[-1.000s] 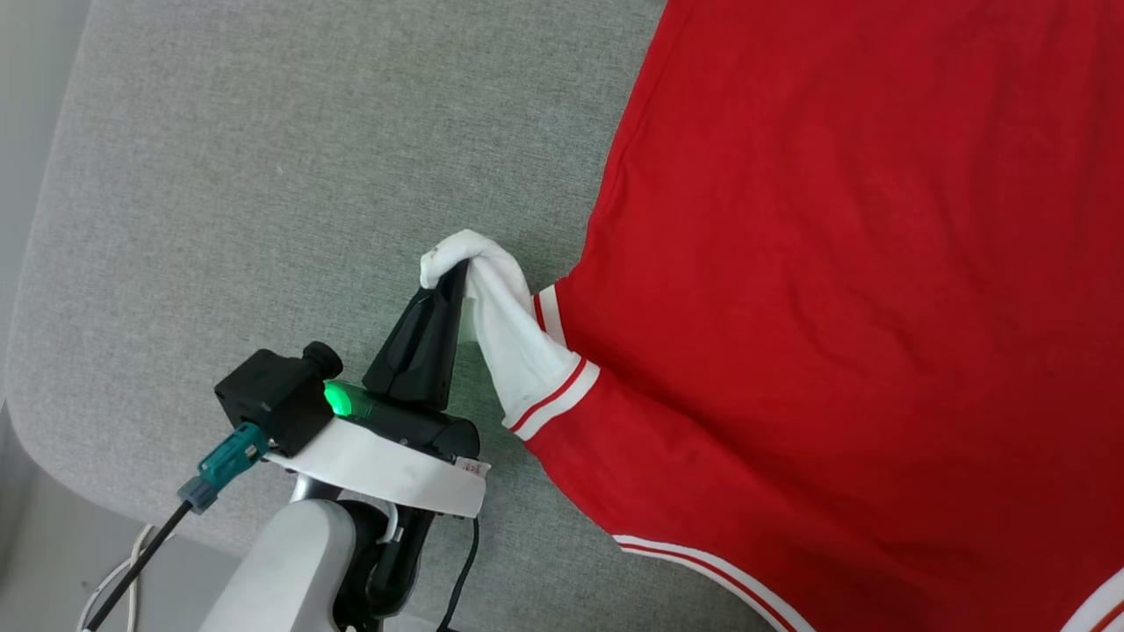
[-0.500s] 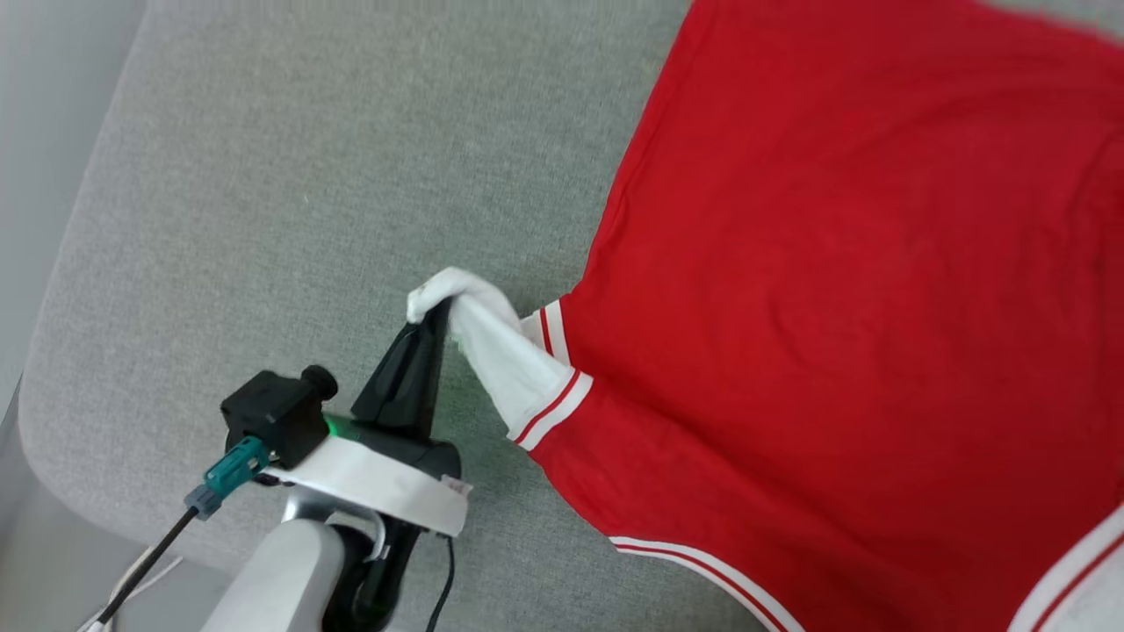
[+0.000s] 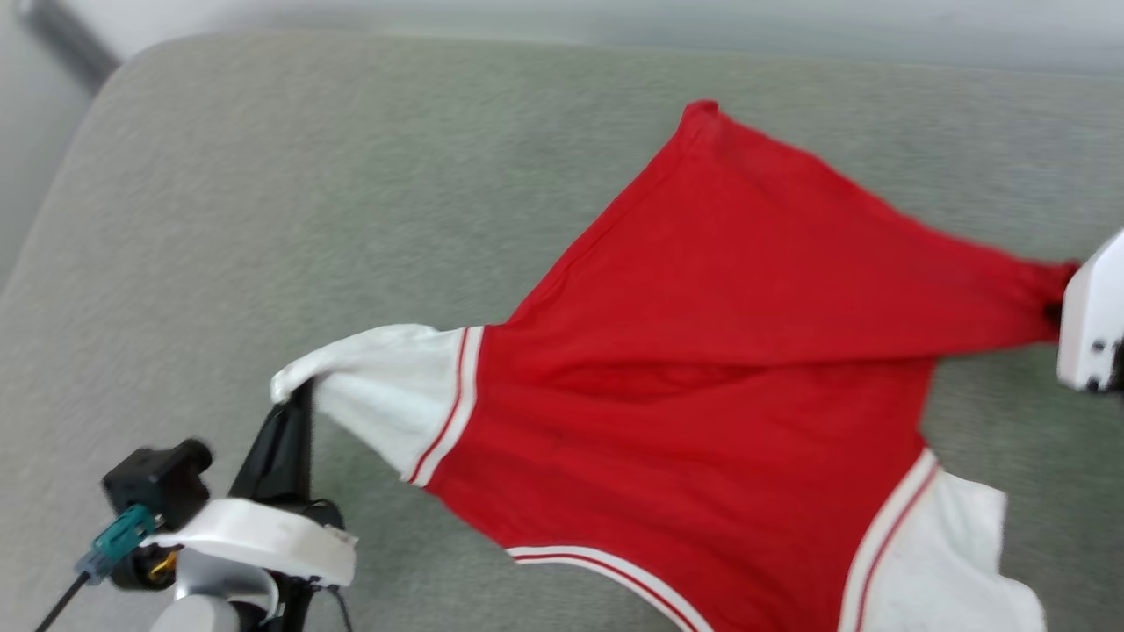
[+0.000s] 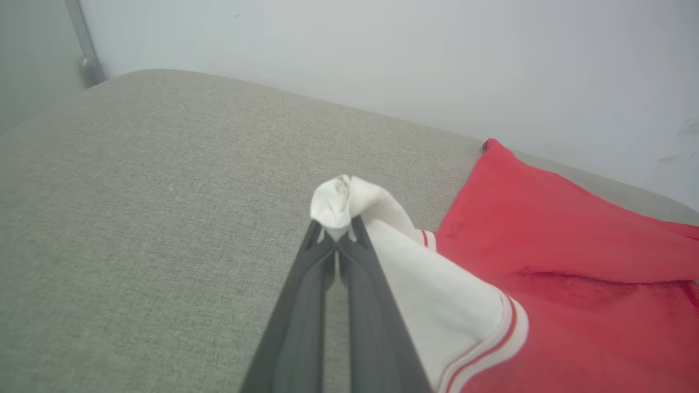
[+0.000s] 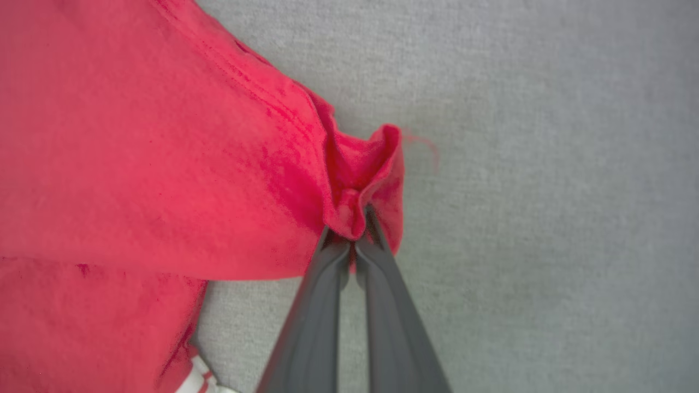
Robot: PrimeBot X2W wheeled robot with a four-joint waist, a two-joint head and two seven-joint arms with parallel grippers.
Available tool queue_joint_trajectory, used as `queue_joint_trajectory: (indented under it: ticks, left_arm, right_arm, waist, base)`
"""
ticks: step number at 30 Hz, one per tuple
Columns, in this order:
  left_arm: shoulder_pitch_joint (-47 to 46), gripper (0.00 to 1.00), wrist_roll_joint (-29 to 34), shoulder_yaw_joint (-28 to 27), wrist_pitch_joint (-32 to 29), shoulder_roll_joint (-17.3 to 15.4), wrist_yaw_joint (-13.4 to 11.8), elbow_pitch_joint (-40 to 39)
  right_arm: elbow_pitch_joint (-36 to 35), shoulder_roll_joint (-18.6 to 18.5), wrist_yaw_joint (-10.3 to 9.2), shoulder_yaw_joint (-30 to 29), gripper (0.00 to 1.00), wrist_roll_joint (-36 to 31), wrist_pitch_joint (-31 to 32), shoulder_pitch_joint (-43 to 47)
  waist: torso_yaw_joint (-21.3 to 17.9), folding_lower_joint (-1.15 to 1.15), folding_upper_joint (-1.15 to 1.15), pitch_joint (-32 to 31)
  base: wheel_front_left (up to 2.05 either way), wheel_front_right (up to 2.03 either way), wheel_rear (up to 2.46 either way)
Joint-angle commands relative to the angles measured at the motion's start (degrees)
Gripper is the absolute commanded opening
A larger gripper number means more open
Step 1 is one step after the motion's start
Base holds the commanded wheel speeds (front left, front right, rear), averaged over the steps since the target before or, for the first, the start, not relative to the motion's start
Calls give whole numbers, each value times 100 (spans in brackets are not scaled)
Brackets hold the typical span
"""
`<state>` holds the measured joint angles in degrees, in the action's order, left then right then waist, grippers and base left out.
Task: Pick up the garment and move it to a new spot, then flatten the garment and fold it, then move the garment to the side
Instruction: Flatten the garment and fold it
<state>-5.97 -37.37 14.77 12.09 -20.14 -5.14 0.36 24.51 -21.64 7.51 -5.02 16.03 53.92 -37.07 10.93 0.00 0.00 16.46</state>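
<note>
Garment (image 3: 702, 377) gripped at two points, head and wrist views.

The jaws of the left gripper (image 4: 338, 232) are pressed together on the bunched end of one white sleeve (image 4: 415, 262), and a small knot of cloth stands out past the fingertips. The jaws of the right gripper (image 5: 355, 232) are likewise closed, pinching a puckered red corner (image 5: 363, 174) of the body fabric.

Between the two grips the red cloth is drawn into a taut band running across the head view, from the held sleeve at lower left to the pinched corner at the right edge. A shallow fold lies just below this band. Red-and-white striped trim (image 3: 448, 404) marks the seam where the held sleeve joins the body.

A third corner (image 3: 702, 110) of the red cloth points away from the robot and lies on the grey padded surface (image 3: 219, 219). The second white sleeve (image 3: 940, 562), edged with the same trim, spreads loosely at lower right. The padded surface has a rounded corner at the robot's far left and meets a pale wall (image 4: 382, 54) behind.
</note>
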Motion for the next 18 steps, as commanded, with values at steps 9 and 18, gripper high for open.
queue_joint_trajectory:
  ticks: [9,18]
  left_arm:
    - [632,0,-215,-366,-300,-367,-317,-79]
    - [1001,0,-350,-528,-408,-476,-458,-32]
  right_arm:
    - [-1504,407,-5,-338,0,281,-70,2551]
    - [-2367,1023,-4,-532,0,169,-67,4227]
  waist:
    - [-1316,0,0,-734]
    - [-1676,0,0,-954]
  base:
    - [0,0,0]
    - [0,0,0]
